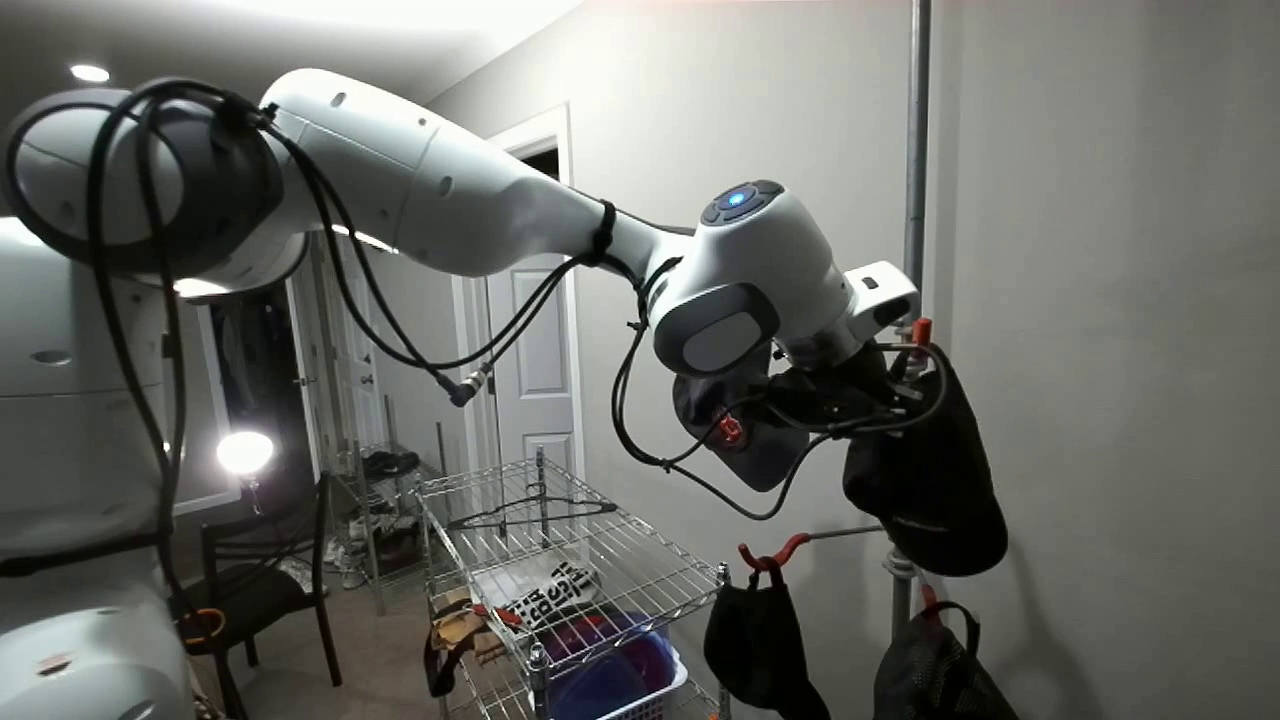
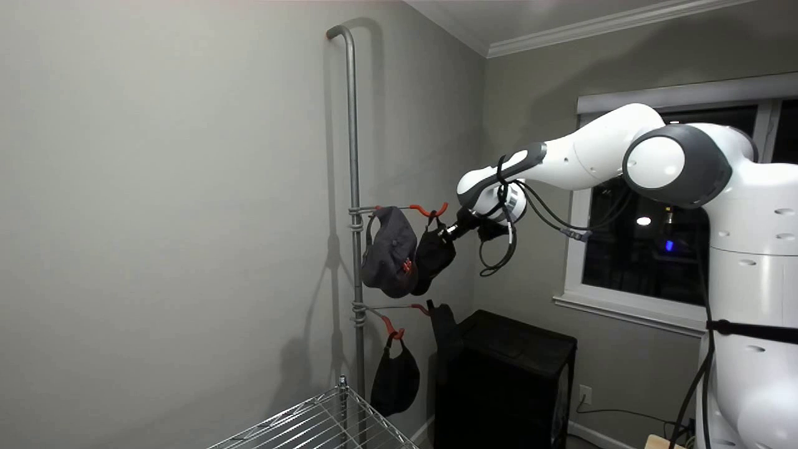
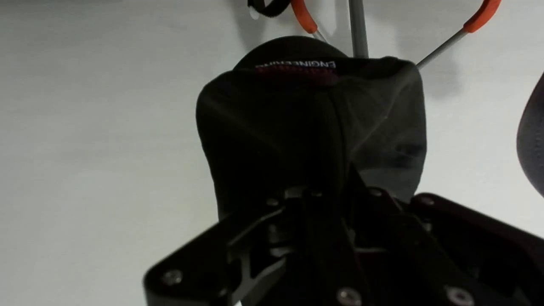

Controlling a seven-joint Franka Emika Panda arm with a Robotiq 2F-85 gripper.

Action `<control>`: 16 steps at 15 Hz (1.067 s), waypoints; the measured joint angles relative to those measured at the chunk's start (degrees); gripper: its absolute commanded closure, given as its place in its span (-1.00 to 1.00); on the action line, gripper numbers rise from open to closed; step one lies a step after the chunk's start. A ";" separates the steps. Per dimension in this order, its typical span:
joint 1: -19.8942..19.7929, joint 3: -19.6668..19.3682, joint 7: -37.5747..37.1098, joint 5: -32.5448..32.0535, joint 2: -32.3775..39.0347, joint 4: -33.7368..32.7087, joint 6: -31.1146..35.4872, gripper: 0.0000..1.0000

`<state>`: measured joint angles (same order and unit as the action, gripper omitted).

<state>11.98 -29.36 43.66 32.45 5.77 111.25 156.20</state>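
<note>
Gripper (image 2: 445, 236), one: jaws together, clamped on a creased fold of cloth. Black baseball cap (image 1: 928, 480), one: crown pinched between the fingertips, the rest hanging below them, brim down; white lettering (image 3: 318, 64) (ENGINEERING) just above the brim; strap looped on a red-coated hook (image 2: 422, 210), short of its upturned tip. Dark gray baseball cap (image 2: 386, 252), one, with red emblem (image 1: 731, 430): just beside the black one, on the same upper tier of the metal pole (image 2: 353, 143). Lower black cap (image 1: 760, 640), one: hung from a red lower hook (image 2: 389, 324). Dark mesh cap (image 1: 940, 670), one: below the clamped cap. Wire shelving (image 1: 660, 570), one: clothes hanger (image 1: 605, 509) toward the far edge of its top tier. White basket (image 1: 680, 672): beneath that tier, by the near edge.
</note>
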 measured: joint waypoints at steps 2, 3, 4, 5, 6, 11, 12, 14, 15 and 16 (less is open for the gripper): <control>-0.01 -0.19 0.00 0.00 -0.06 -0.01 0.00 0.91; -0.01 -0.37 0.00 0.00 -0.25 -0.01 -0.02 0.89; -0.02 -0.63 0.00 -0.01 -0.66 0.01 -0.11 0.91; -0.03 -0.99 0.00 -0.07 -1.36 0.09 -0.31 0.88; -0.04 -1.47 -0.01 -0.36 -2.36 0.28 -0.59 0.89; -0.78 -3.71 -0.45 -5.58 -11.77 3.64 -1.81 0.90; -1.21 -3.78 -0.57 -6.85 -14.16 4.60 -2.08 0.91; -2.21 -3.70 -0.99 -9.16 -18.89 6.40 -2.80 0.91; -3.50 -2.86 -1.14 -9.56 -20.99 7.24 -3.27 0.91; -5.37 -1.47 -1.14 -9.58 -22.91 8.03 -3.75 0.92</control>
<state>6.60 -30.83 42.52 22.87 -17.14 119.29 152.44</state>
